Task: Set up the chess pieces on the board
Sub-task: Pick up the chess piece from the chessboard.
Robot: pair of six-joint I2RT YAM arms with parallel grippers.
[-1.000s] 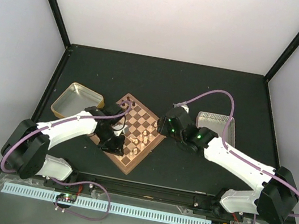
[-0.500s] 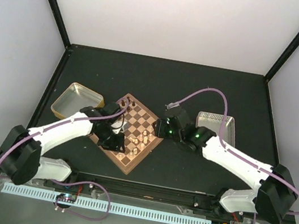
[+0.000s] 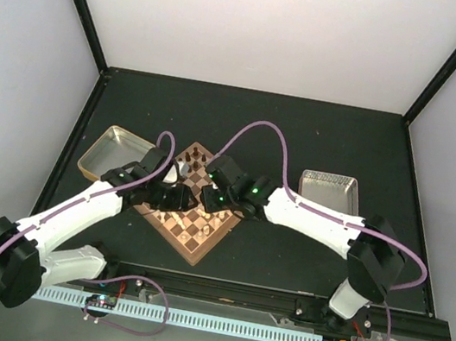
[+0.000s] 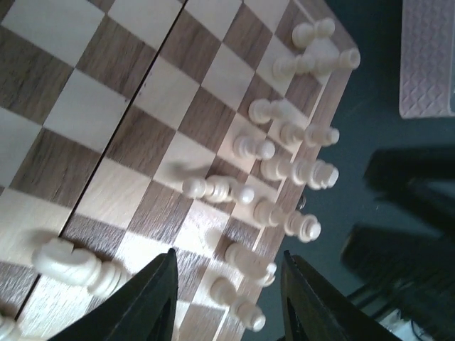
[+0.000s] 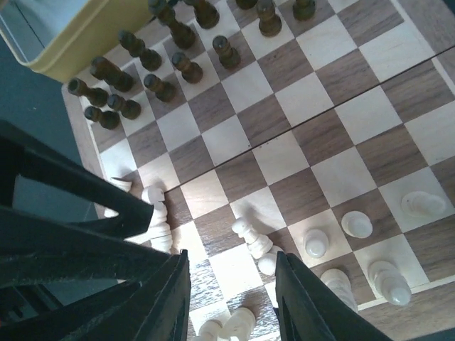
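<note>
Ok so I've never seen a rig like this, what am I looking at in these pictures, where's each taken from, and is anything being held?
A robot's left arm and right arm work at a table. One picture looks down from overhead; the others come from wrist cameras. The left gripper and right gripper hang open over the board, holding nothing. Cream pieces crowd one edge, several toppled; dark pieces stand at the opposite edge. A gold tray sits left of the board, a pale tray right.
</note>
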